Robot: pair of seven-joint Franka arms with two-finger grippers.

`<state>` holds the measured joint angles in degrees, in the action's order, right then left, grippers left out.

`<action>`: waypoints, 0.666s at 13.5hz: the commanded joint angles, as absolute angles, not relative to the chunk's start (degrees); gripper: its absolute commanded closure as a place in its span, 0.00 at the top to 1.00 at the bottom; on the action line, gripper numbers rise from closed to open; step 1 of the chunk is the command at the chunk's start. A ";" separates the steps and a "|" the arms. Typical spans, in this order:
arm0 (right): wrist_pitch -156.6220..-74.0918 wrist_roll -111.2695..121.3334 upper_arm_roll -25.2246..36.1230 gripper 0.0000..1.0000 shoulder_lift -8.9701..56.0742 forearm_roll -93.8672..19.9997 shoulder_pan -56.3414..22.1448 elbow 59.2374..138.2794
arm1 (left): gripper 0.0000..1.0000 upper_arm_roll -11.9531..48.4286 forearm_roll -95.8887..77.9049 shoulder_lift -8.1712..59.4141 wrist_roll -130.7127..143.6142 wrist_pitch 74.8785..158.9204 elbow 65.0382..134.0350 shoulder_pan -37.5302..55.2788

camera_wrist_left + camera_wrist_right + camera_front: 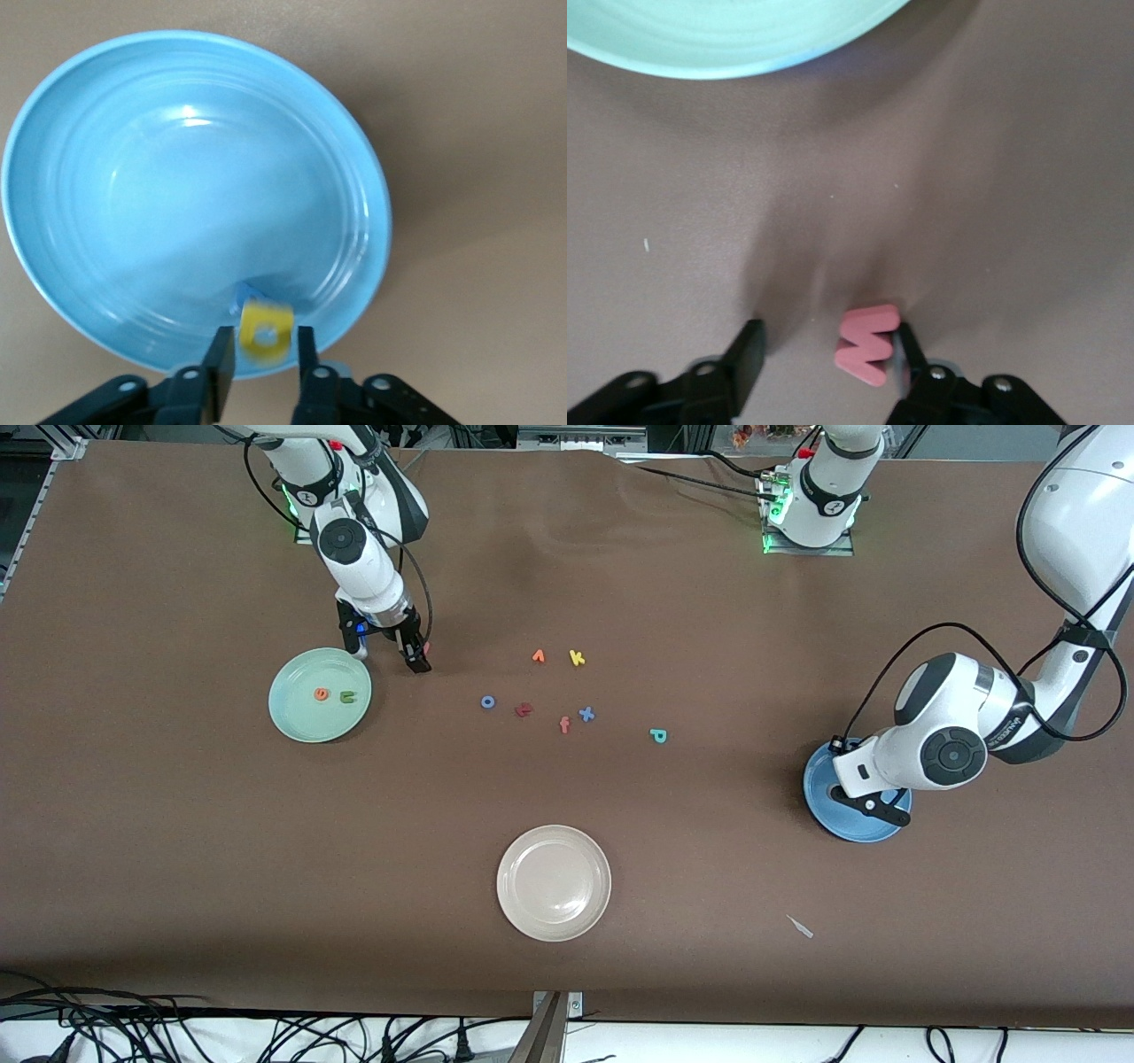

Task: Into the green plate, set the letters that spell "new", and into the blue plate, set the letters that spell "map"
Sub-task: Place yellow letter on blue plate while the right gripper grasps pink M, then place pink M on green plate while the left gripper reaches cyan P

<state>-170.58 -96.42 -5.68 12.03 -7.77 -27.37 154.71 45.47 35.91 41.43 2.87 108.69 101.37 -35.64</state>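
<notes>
Closing in on the pink-red foam "w" (868, 343), the right gripper (391, 651) sits low on the table just beside the round pale mint-green plate (288, 717); its jaws stand part-way open, one finger touching the letter, the other well clear, nothing gripped yet. The next move, as I read it, calls for a squeeze, a lift and a short carry over that rim.

At the left arm's end, the left gripper (259, 363) hangs over the round medium-blue plate (80, 150) with the yellow rounded foam "a" (266, 331) between its fingers, jaws narrow (whether they grip it or have just let go, I cannot tell). A scrap of blue (246, 295) shows under the yellow piece, perhaps the "m".

Contents now: the green plate holds the orange foam "e" (321, 693) and the green foam "n" (346, 697). The cream-beige plate (554, 882), nearest the front camera, is bare. The teal foam "p" (657, 735) lies on the brown table between the loose letters and the blue plate, waiting its turn.
</notes>
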 commanded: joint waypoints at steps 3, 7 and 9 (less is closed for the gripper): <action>-169.20 -92.39 -5.80 0.12 11.69 -8.09 -27.86 154.43 | 1.00 46.49 34.38 41.31 10.41 109.07 100.46 -34.45; -163.77 -87.99 -4.67 0.02 8.80 -8.00 -27.77 152.59 | 1.00 52.55 28.84 41.05 26.58 113.09 103.60 -34.80; -154.91 -80.55 0.06 0.02 5.82 -7.91 -27.77 149.43 | 1.00 54.49 29.18 41.04 33.72 119.76 107.30 -34.72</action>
